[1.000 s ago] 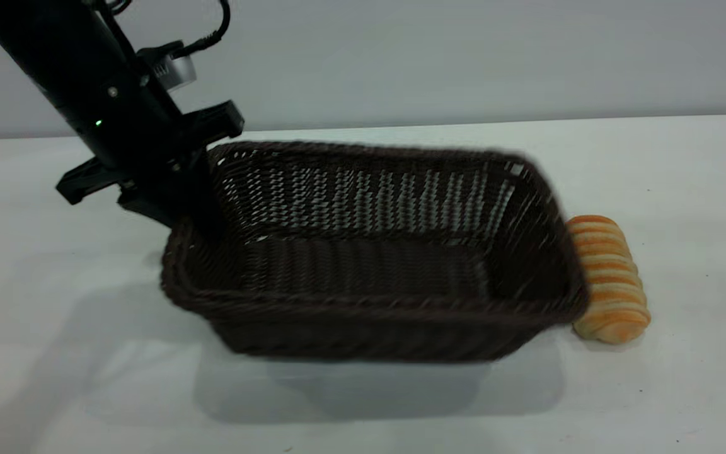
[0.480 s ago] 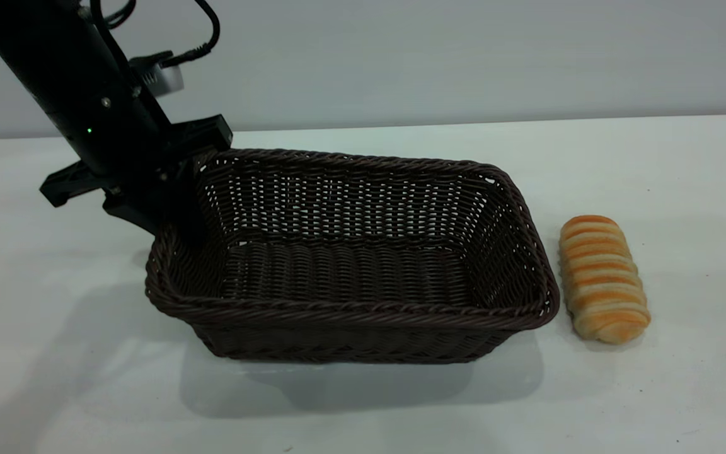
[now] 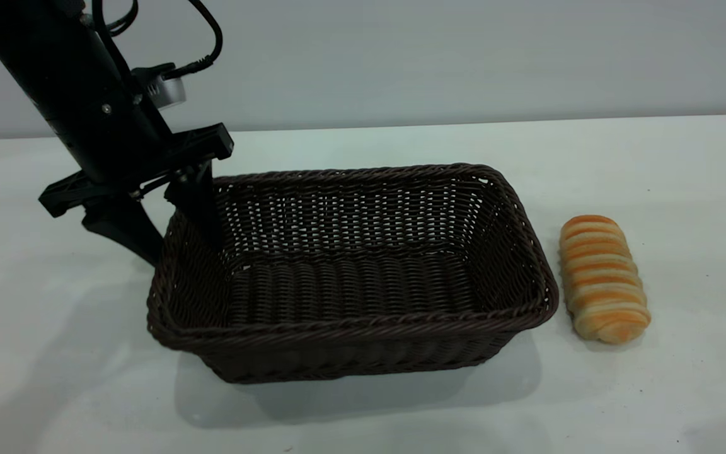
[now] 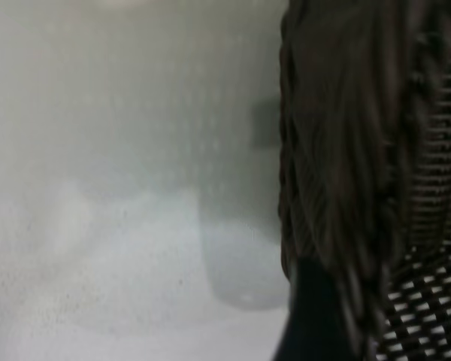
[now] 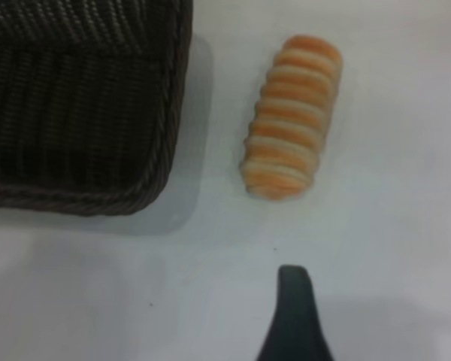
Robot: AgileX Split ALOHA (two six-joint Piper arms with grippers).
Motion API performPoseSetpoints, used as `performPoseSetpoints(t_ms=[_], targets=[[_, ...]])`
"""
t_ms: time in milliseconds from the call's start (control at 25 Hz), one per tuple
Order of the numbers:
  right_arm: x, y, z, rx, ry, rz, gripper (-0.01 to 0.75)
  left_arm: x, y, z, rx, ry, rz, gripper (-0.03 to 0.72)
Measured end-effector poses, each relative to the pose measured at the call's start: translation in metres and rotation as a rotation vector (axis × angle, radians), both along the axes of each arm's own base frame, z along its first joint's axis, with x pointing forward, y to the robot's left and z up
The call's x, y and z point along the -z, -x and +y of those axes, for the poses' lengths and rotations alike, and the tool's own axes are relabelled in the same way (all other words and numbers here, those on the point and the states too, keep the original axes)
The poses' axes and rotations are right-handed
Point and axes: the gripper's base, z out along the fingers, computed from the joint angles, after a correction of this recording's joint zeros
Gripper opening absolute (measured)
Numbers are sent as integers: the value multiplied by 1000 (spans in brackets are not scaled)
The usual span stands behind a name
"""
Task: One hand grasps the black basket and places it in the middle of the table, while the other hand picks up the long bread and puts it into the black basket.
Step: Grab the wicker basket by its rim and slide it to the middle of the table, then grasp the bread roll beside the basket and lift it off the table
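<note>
Left arm (image 3: pixel 73 94) runs out of the exterior view at the top-left corner — upper links unseen. Left gripper (image 3: pixel 174 243): inner fingertip is inside the basket (image 3: pixel 350 271), outer tip hidden by the rim. Left wrist view is blurred; basket wall (image 4: pixel 353 173) fills one side and is cut by the frame, only a dark sliver of finger (image 4: pixel 312 316) shows. Right wrist view: one fingertip (image 5: pixel 295 316) only, rest cut off — jaw state unreadable. Basket (image 5: pixel 83 98) cropped there too.

The left gripper (image 3: pixel 171 236) hangs tilted from its slanted arm, fingers spread apart.
</note>
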Motion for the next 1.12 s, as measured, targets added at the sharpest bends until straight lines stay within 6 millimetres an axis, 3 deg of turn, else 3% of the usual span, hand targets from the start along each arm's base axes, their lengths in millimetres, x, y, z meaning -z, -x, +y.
performPoseSetpoints(t_ms=[120,480,640,960,1120], targets=[[14,-18,3,7,-5,45,599,0,1,1,12,-7,14,624],[49,-78,11,11,29,162,601,-7,5,2,73,-10,21,594],[69,-103,14,18,41,206,601,-28,5,4,93,-27,-56,594],[127,-149,21,21,64,348,601,-65,10,13,125,-97,-155,590],[145,-168,24,13,66,372,597,-84,15,15,134,-104,-190,590]])
